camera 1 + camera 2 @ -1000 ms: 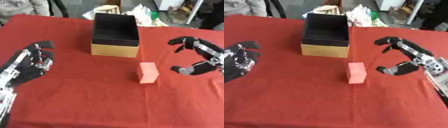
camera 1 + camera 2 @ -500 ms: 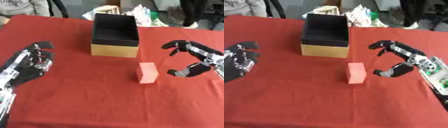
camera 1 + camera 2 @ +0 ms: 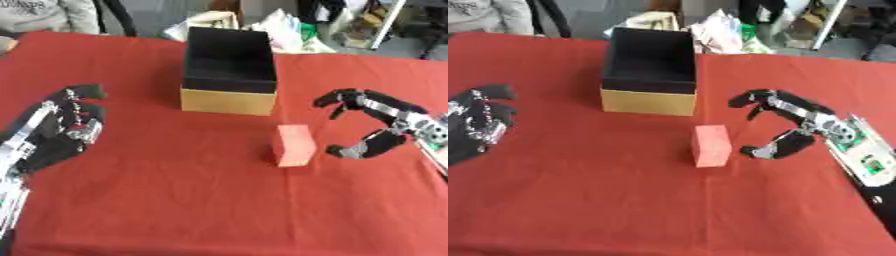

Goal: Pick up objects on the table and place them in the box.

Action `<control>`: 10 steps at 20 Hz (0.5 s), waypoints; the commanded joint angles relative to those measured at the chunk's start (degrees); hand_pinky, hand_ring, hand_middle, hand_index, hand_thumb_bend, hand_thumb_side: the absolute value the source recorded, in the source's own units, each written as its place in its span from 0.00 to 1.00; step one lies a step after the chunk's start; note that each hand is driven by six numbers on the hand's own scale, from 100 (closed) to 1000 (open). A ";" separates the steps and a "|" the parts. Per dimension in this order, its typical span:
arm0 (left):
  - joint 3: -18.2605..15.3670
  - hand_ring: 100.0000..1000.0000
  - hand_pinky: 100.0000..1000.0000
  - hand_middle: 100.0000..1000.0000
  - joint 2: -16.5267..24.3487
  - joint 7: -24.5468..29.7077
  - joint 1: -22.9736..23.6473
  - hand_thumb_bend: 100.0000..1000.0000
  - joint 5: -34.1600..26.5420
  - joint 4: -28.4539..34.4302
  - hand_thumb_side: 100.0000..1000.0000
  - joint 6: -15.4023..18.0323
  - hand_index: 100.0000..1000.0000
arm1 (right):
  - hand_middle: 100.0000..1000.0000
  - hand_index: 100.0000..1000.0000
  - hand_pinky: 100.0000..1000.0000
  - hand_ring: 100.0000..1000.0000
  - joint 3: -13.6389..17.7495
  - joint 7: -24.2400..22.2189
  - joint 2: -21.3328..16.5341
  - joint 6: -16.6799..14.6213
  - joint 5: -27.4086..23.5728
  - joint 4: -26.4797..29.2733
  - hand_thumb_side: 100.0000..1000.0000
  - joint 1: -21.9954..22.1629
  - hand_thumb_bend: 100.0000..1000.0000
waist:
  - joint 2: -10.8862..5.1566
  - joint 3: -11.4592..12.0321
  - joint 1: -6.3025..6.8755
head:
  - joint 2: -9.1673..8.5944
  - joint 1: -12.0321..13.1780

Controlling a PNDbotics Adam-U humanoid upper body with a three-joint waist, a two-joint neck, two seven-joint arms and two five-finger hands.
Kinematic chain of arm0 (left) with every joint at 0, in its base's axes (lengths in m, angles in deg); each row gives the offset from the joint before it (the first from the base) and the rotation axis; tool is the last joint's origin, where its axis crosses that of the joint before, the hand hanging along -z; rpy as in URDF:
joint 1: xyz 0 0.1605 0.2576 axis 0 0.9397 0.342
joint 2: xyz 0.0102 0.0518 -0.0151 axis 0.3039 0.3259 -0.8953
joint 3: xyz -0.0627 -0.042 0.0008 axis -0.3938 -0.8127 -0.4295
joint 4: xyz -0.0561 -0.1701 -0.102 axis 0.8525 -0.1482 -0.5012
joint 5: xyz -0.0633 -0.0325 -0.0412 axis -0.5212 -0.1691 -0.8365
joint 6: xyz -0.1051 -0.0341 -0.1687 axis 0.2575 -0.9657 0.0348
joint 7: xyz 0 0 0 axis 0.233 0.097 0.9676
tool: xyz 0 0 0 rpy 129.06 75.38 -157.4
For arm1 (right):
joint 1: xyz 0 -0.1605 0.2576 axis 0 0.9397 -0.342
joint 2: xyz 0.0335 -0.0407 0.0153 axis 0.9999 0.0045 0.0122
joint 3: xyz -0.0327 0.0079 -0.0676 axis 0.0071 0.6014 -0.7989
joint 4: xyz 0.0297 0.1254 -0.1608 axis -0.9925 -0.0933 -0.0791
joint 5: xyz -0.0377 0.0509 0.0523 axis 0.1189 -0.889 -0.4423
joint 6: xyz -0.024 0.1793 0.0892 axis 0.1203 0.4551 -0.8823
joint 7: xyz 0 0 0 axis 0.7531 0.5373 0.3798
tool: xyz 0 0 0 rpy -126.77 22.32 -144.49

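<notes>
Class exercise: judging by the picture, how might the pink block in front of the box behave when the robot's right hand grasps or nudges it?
The pink block has flat faces and square edges, so it probably won't roll. It stands about as tall as wide on the red cloth, so a sideways nudge from the right hand might slide it. It looks rigid, perhaps foam-light, though that's uncertain.

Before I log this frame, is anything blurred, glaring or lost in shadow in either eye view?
Left eye view: soft all over, the right hand smeared at its fingers; no glare on the red cloth. Right eye view: equally soft; the box interior is too dark to read, and the pink block casts only a faint shadow.
</notes>
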 commanded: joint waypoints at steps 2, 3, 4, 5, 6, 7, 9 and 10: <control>-0.25 0.73 0.68 0.76 0.46 0.28 -0.79 0.00 -0.40 0.76 0.20 0.14 0.86 | 0.80 0.90 0.68 0.88 0.24 -0.11 -0.10 -0.99 2.25 -2.08 0.00 -1.95 0.38 | -0.65 0.16 0.37 | -0.46 -0.41; -0.24 0.73 0.68 0.76 0.44 0.31 -0.79 0.00 -0.41 0.76 0.20 0.15 0.86 | 0.80 0.89 0.68 0.87 0.29 -0.09 0.15 -1.14 2.71 -2.67 0.00 -2.17 0.38 | -0.64 0.18 0.40 | -0.45 -0.45; -0.24 0.73 0.68 0.76 0.43 0.34 -0.78 0.00 -0.41 0.75 0.20 0.14 0.86 | 0.80 0.89 0.68 0.87 0.32 -0.09 0.42 -1.30 3.22 -3.24 0.00 -2.41 0.38 | -0.64 0.21 0.42 | -0.46 -0.48; -0.23 0.73 0.68 0.76 0.42 0.36 -0.78 0.00 -0.41 0.74 0.20 0.14 0.86 | 0.80 0.89 0.68 0.87 0.34 -0.09 0.67 -1.51 3.74 -3.71 0.00 -2.63 0.38 | -0.63 0.24 0.44 | -0.46 -0.53; -0.22 0.73 0.67 0.76 0.40 0.38 -0.80 0.00 -0.41 0.74 0.20 0.14 0.86 | 0.80 0.89 0.68 0.87 0.33 -0.11 0.91 -1.74 4.27 -4.13 0.00 -2.87 0.38 | -0.62 0.26 0.46 | -0.47 -0.57; -0.21 0.73 0.67 0.76 0.39 0.40 -0.81 0.00 -0.43 0.74 0.20 0.15 0.86 | 0.80 0.89 0.68 0.87 0.34 -0.10 1.10 -1.98 4.73 -4.48 0.00 -3.04 0.38 | -0.62 0.27 0.48 | -0.47 -0.59; -0.19 0.73 0.68 0.76 0.35 0.43 -0.84 0.00 -0.45 0.74 0.20 0.15 0.86 | 0.79 0.89 0.67 0.86 0.31 -0.08 1.47 -2.36 5.36 -4.98 0.00 -3.30 0.38 | -0.60 0.32 0.51 | -0.49 -0.68; -0.17 0.73 0.68 0.76 0.31 0.46 -0.86 0.00 -0.45 0.74 0.20 0.15 0.86 | 0.79 0.89 0.67 0.86 0.28 -0.16 1.77 -2.49 5.70 -5.31 0.00 -3.50 0.38 | -0.57 0.35 0.54 | -0.52 -0.73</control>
